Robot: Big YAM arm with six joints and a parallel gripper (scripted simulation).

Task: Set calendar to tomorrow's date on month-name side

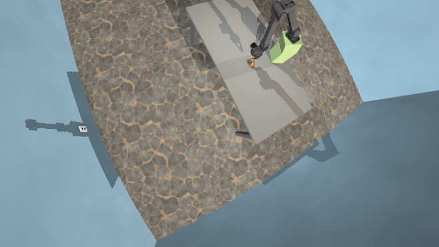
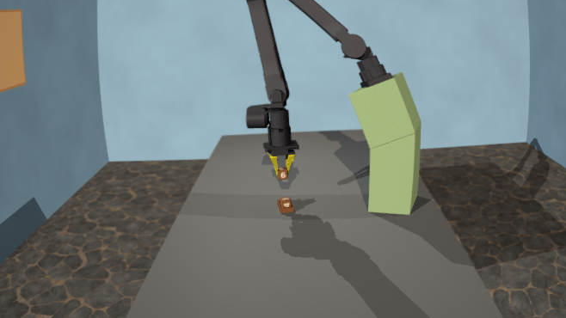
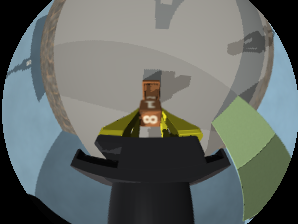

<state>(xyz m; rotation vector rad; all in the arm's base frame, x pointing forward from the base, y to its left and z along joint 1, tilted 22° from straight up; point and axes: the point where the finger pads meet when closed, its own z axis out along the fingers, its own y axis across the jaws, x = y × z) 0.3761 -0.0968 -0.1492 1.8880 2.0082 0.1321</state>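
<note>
My gripper (image 2: 282,175) (image 1: 252,59) (image 3: 150,111) has yellow fingers, points straight down and is shut on a small brown date cube (image 2: 282,173) (image 3: 152,117). The cube's side facing the exterior camera shows a white 6 or 9. It hangs in the air, a little above and behind the calendar tray (image 2: 287,211) (image 1: 249,65) (image 3: 152,86). The tray is small and brown and lies on the grey table (image 2: 241,256) (image 1: 273,105). A second brown cube (image 2: 286,204) with a pale mark on top sits in the tray. I cannot read the tray's month side.
The arm's tall green pedestal (image 2: 393,144) (image 1: 283,50) (image 3: 256,156) stands on the table to the right of the tray. The arm's dark shadow falls on the table in front of the tray. Cobbled floor surrounds the table.
</note>
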